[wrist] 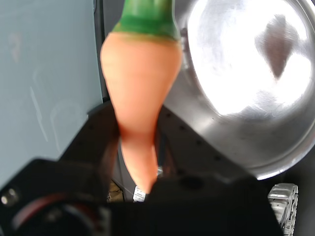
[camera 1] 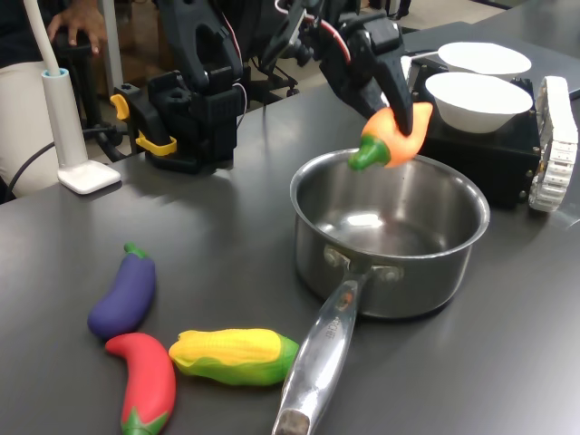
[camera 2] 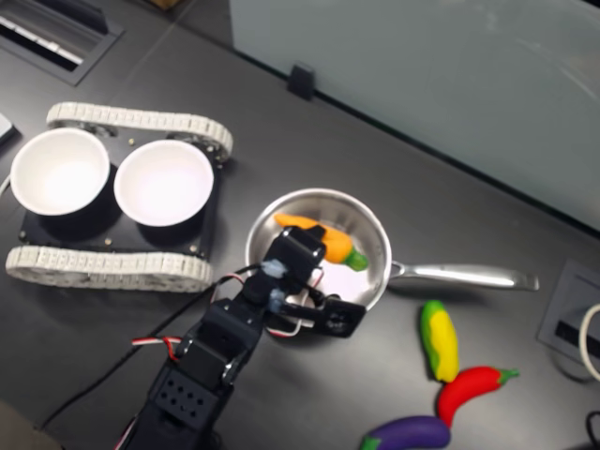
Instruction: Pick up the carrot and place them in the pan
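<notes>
1. The dark grey counter (camera 1: pixel 217 227) carries everything in the first exterior view. There the black robot hand (camera 1: pixel 396 113) grasps the plump orange toy carrot with a green stem end (camera 1: pixel 391 138) and holds it in the air above the far rim of the shiny stainless-steel saucepan with a long riveted handle (camera 1: pixel 390 237), stem end lowest. The pan's inside looks bare. A purple toy aubergine (camera 1: pixel 124 294), a red chili pepper (camera 1: pixel 145 381) and a yellow corn cob (camera 1: pixel 233 355) lie near the handle's end, well apart from the carrot. Two white bowls (camera 1: pixel 478 100) sit on a black tracked base behind the pan.

2. In the second exterior view the carrot (camera 2: pixel 314 236) hangs over the pan's opening, its green end towards the pan's handle side.

3. In the wrist view the hand grips the carrot's (wrist: pixel 142 98) pointed half, with the pan's bright floor (wrist: pixel 246 59) beside it.

4. To do this step well, I judge the hand should move further over the middle and lower before letting go, so the carrot does not strike the rim and bounce out.
</notes>
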Robot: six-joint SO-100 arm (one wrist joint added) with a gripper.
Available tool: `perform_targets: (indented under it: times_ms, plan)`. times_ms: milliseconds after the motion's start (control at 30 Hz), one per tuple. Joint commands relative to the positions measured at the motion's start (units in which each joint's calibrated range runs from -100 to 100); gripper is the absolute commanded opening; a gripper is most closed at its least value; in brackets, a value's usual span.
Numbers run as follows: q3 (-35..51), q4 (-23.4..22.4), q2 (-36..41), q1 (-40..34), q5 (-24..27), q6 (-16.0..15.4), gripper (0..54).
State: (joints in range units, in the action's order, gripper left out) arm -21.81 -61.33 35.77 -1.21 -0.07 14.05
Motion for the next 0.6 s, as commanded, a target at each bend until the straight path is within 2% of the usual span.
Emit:
perform_targets:
  times_ms: [0,467,567]
  plan:
    - [0.4,3.5,2.6,-0.2,0.5,0.7,0.1]
    - [-1.6,4.8,2.5,0.6,0.0,0.7,0.1]
    - [-2.0,4.8,2.7,0.2,-0.4,0.7,5.8]
